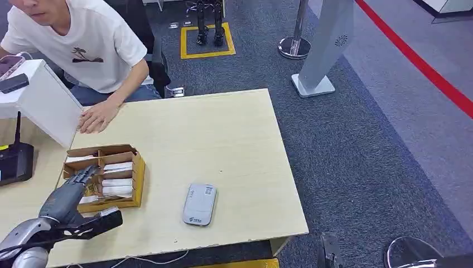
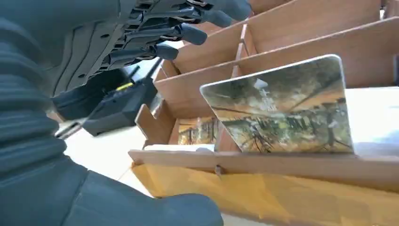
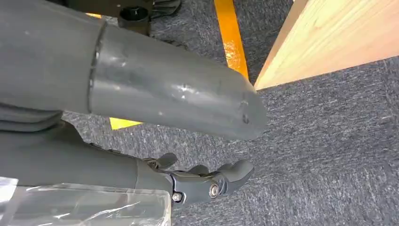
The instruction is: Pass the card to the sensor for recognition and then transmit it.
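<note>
We saw a person [image 1: 89,44] leaning in at the far left of the table [image 1: 223,139], one hand [image 1: 97,117] flat on the wood beside a white box [image 1: 39,100]. A black device [image 1: 14,162] sat at the left edge. The grey sensor [image 1: 199,204] lay near the front edge, well apart from the cardboard box [image 1: 125,167] of cards, with bare wood between and beyond them. In the left wrist view one card [image 2: 282,110] stood tilted on its long edge in a compartment, that edge running along the divider [image 2: 263,165]. Our left hand [image 1: 75,187] reached over the box, fingers [image 2: 188,33] apart, holding nothing. Our right hand [image 3: 197,181] hung beside the table over the carpet [image 3: 329,141], fingers open, empty.
</note>
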